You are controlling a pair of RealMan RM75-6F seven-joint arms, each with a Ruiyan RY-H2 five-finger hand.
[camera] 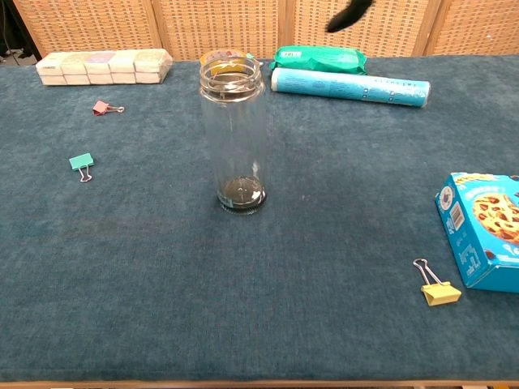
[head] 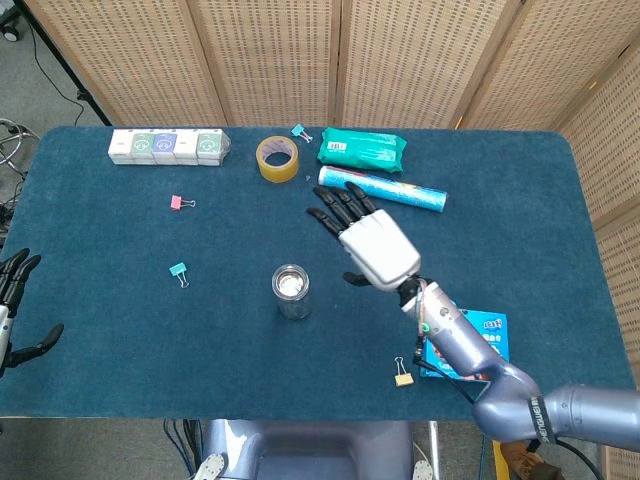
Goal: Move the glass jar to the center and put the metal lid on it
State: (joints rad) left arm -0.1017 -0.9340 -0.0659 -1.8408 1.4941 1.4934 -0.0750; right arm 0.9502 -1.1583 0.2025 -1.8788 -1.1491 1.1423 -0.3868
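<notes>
Glass jar [head: 291, 291] is standing upright mid-surface [head: 120, 320], mouth uncovered (dark disc lying inside at its bottom). Right robot hand [head: 368, 243] is hovering beside it, fingers spread, empty. Left robot hand [head: 18, 305] is idling at the surface edge, fingers apart.

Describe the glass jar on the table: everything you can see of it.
The glass jar is a tall, narrow cylinder of clear glass with a threaded neck and an open mouth; no lid is on it. It stands upright on the blue cloth table, near the middle. Its base looks dark through the glass, and it appears empty. Nothing touches it: the right hand is in the air to its right with fingers spread, holding nothing. From the head view the jar shows as a round rim seen from above.
</notes>
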